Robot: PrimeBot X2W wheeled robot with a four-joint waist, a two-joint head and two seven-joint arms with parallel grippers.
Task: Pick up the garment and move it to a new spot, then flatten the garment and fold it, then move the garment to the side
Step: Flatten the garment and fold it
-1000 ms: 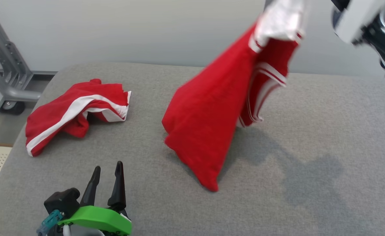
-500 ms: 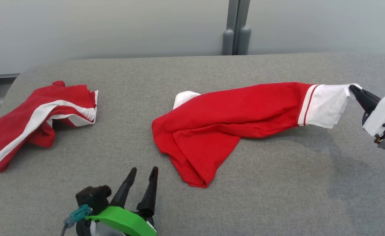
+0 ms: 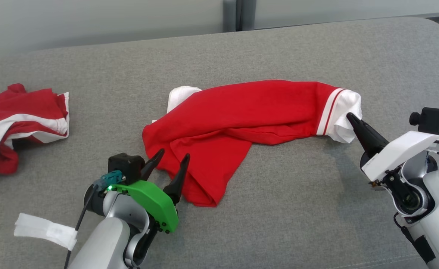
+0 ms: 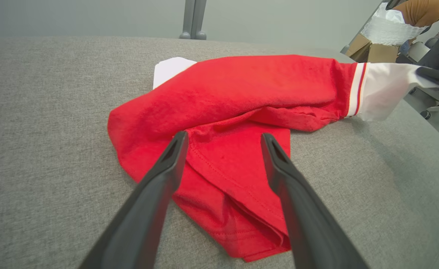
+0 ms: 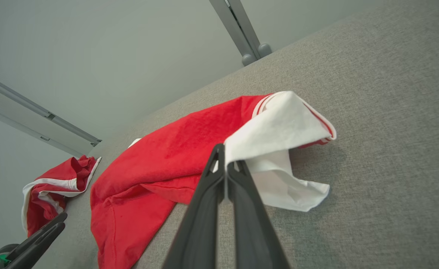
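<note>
Three cameras on one grey padded surface (image 3: 279, 209).
The head camera looks steeply down from above and takes in the whole spread; the two wrist cameras sit low and close, facing the red garment (image 3: 242, 112) from opposite ends. All three share it.

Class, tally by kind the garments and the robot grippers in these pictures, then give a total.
Red-and-white garments: 2 (stretched garment, crumpled garment)
Grippers: 2 (left gripper, right gripper)
Total: 4
</note>
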